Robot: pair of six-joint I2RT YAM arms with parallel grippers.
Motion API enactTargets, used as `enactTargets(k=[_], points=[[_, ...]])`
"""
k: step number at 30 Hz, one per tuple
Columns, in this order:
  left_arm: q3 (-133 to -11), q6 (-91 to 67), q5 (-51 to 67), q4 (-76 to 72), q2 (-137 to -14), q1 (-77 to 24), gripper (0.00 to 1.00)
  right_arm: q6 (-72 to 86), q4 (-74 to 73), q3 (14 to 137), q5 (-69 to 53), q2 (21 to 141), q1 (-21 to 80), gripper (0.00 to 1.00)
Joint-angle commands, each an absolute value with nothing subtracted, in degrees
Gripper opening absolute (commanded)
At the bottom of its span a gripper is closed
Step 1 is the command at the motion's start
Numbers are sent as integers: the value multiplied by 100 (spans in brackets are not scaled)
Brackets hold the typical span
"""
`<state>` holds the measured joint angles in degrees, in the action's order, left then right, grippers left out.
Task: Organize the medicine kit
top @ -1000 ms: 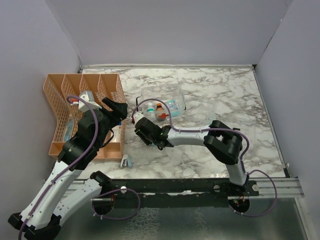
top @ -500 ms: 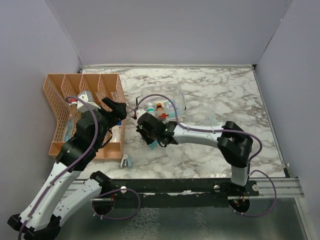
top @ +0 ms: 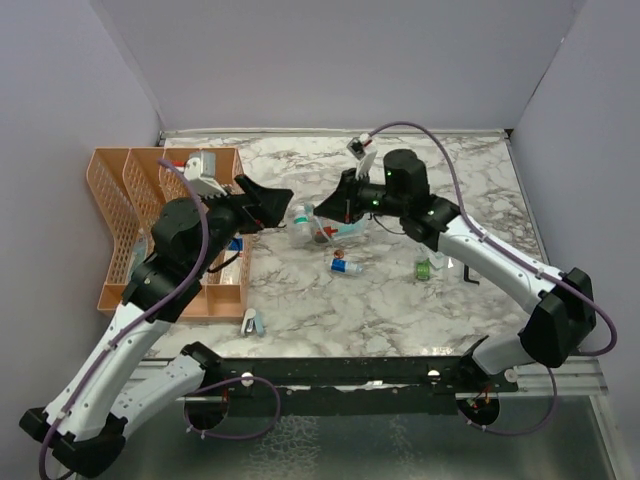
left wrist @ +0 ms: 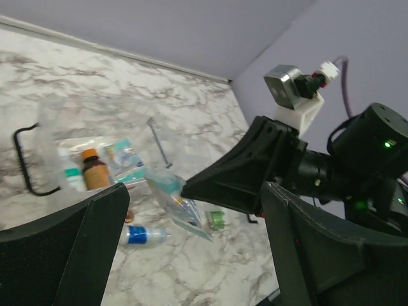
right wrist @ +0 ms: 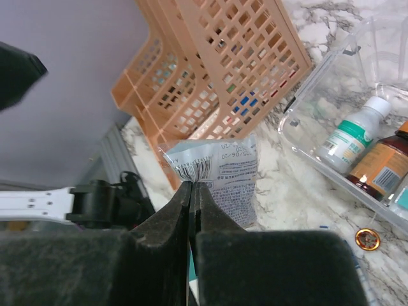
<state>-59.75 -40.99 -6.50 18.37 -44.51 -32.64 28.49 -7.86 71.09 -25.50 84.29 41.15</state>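
Left gripper [left wrist: 195,191]: fingers [left wrist: 64,248] dark, at the lower corners of frame, wide apart, nothing between them.

Right gripper [left wrist: 186,189]: enters from the right and tapers to one closed tip. The tip pinches the top edge of a clear packet [left wrist: 182,213] with teal print, which hangs below it. A wrist camera [left wrist: 285,86] on a white mount sits above the arm.

Medicine kit [left wrist: 48,137]: clear box at left on the marble table [left wrist: 191,121], black handle [left wrist: 22,159] at its left end. Inside are an amber bottle [left wrist: 95,173] with an orange cap, a white bottle [left wrist: 71,180] with a green label, and a teal sachet [left wrist: 124,159].

Loose on the marble: a blue-labelled vial [left wrist: 143,234] on its side, a small green item [left wrist: 217,220] just beside the hanging packet, and a thin black rod [left wrist: 159,141].
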Motion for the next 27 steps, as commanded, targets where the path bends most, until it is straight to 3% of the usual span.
enactTargets(k=[1,5,16,27], points=[[-6287,-4754,1038,1064,-5090,-3252,88,3842,-44,7065,-3762,8026,3652,1],[-6421,-5384,1811,645,-5731,-3241,85,4456,367,6985,-3771,7864,3474,1],[-6886,-5506,1649,1331,-6251,-3082,83,4687,877,6641,-3457,7665,3441,1],[-7182,-5845,1336,2259,-6748,-2822,59,3704,676,6630,-3567,7894,3445,1]])
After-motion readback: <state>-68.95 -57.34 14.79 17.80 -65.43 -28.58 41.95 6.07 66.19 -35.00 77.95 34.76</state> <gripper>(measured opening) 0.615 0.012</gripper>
